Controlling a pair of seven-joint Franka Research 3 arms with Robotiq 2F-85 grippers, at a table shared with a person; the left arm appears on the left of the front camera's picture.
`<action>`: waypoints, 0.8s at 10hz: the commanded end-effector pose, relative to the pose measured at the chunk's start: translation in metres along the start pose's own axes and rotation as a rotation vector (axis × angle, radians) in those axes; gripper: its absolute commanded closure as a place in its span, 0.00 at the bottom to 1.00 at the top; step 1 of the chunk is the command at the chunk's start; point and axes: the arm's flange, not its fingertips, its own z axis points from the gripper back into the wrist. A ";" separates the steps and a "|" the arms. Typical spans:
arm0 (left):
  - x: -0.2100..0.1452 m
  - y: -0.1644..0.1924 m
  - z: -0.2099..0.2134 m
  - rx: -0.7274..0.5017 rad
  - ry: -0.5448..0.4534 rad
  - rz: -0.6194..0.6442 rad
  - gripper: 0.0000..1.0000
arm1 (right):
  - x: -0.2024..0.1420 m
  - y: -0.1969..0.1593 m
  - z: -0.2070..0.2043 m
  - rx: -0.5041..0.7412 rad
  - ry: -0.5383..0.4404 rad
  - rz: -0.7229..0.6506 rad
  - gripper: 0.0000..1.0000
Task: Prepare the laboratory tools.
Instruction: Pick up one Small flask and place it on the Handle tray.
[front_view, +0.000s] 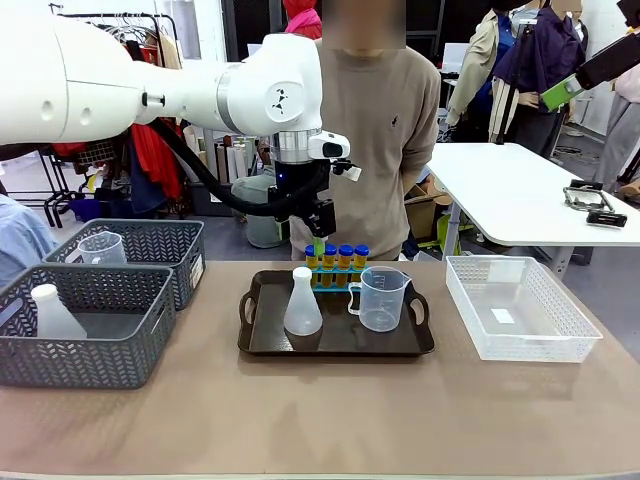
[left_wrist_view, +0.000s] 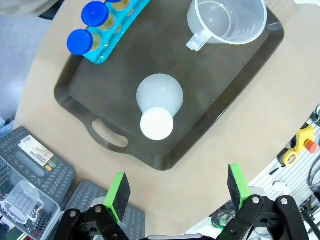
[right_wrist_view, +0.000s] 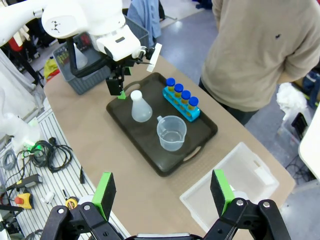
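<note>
My table is a tan-brown top. At its centre lies the dark brown handled tray. At nine o'clock from the tray sit two grey mesh baskets: the nearer grey basket touches the farther grey basket, which lies at about ten o'clock. At three o'clock from the tray, apart from it, rests the white mesh basket, close to the table's right edge.

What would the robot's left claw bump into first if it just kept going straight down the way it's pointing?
Probably the conical flask standing on the brown tray: the left gripper, fingers spread wide, points down at about that spot. Depth is unclear; it might just clear the flask and meet the tray's near edge.
</note>
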 end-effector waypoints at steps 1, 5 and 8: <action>-0.001 0.001 0.001 0.004 -0.009 0.013 0.00 | 0.000 0.001 0.000 0.015 -0.013 0.005 0.00; 0.000 0.000 0.000 0.000 -0.001 0.000 0.00 | 0.000 0.001 0.000 0.015 -0.013 0.005 0.00; -0.042 0.026 0.069 -0.108 -0.151 -0.036 0.00 | 0.000 0.001 0.000 0.015 -0.013 0.005 0.00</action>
